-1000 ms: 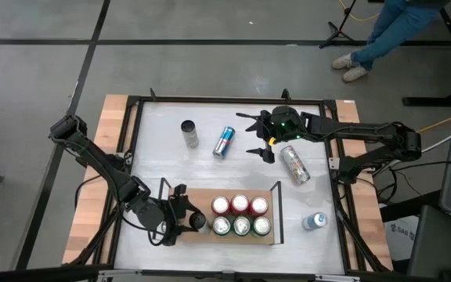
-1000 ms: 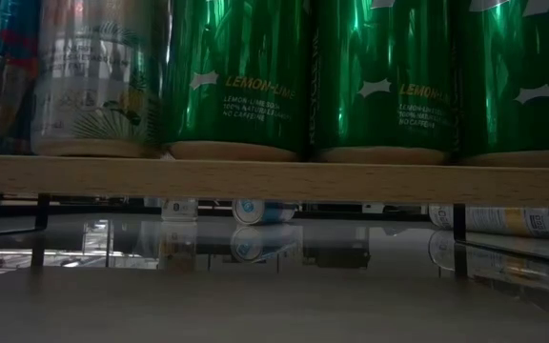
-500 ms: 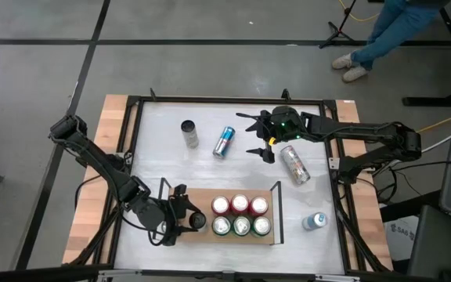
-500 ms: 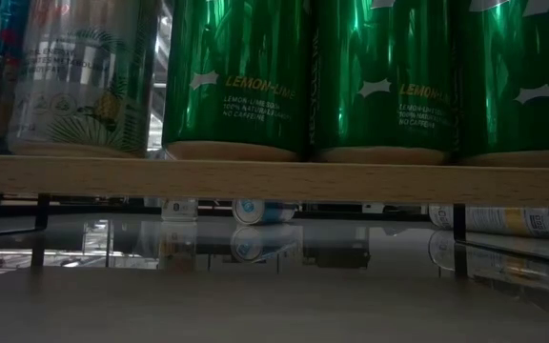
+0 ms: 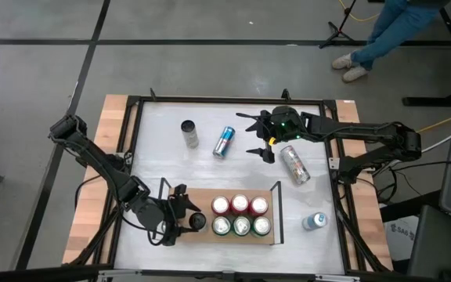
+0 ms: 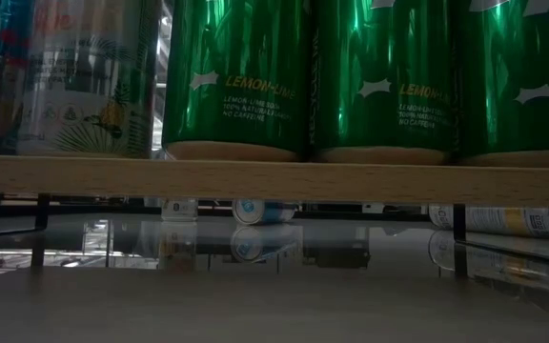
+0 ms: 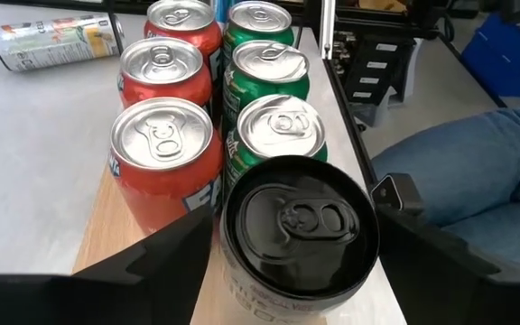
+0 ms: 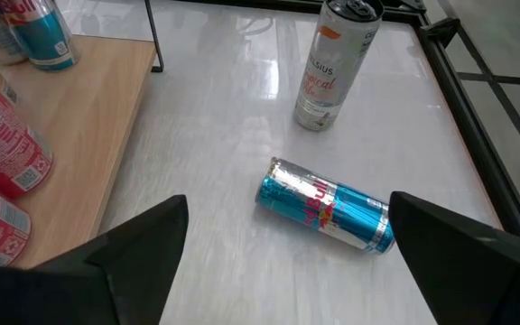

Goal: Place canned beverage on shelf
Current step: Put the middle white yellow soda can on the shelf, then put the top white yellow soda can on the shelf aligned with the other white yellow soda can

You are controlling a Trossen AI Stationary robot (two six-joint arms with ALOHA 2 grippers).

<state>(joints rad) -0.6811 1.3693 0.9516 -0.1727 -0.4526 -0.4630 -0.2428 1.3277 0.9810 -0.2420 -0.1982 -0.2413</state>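
Observation:
A black-topped can with a white, palm-printed side [image 7: 300, 226] [image 6: 84, 86] stands upright on the wooden shelf [image 5: 210, 193], in its near row. Three green cans [image 5: 241, 226] stand beside it and three red cans [image 5: 239, 205] behind. My left gripper [image 7: 301, 275] [image 5: 191, 222] is open, its fingers close on either side of that can, slanting down from the table's left. My right gripper [image 5: 252, 135] [image 8: 287, 271] hangs open above the far table, over a lying blue can [image 8: 328, 209].
Loose on the white tabletop are the blue can [image 5: 224, 141], an upright white can [image 5: 188, 133] [image 8: 337, 63], a lying silver can [image 5: 294, 164] and a can right of the shelf [image 5: 314, 222]. Black rails [image 5: 163, 196] close the shelf's short ends.
In the low view the palm-printed can has shifted a little toward the table's left edge, away from the nearest green can. Its print has turned about, and it now stands still on the shelf. Neither arm has moved.

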